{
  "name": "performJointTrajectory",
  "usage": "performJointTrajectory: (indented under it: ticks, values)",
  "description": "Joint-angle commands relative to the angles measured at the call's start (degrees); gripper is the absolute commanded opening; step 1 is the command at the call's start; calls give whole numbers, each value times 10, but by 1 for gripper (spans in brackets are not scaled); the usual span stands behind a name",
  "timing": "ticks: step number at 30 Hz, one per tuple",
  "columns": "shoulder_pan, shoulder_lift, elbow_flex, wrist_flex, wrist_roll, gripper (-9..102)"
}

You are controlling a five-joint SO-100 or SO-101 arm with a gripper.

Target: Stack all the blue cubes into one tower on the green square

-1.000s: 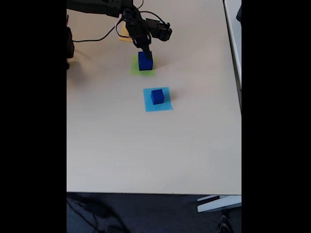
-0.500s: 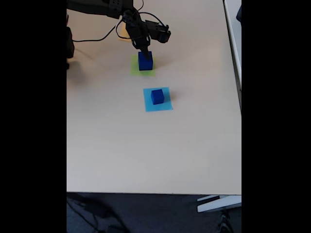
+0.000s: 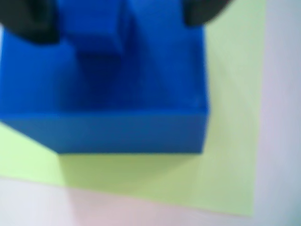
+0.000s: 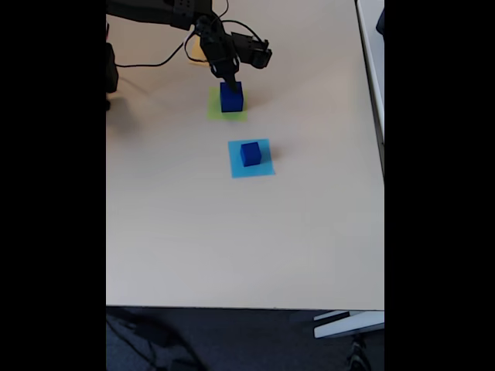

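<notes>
The beige table takes up the middle of the fixed view, its near edge running across the lower part of the frame and its right edge down the right side; the whole lower half of its top is open room. The black arm enters from the upper left and bends down to the gripper, which sits right at the top of the large blue cube. That cube stands on the green square in the upper centre, its sides roughly parallel to the patch's edges. Below it, well apart, the light-blue square carries a smaller blue cube near its middle. The wrist view adds what the fixed one cannot resolve: a small blue cube rests on the big cube's top face at the upper left of the frame, between two dark fingertips that stand on either side; whether they press it or are spread clear, I cannot tell. Green shows below and right of the big cube.
</notes>
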Motion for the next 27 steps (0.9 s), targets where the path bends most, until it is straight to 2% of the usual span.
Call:
performJointTrajectory:
  ticks: [1, 11, 22, 27]
  values:
    - [4, 4, -2, -4, 6, 8]
    - [4, 2, -2, -4, 9, 1]
    - [-8, 28, -9, -1, 9, 0]
    - [-31, 68, -8, 18, 63, 0]
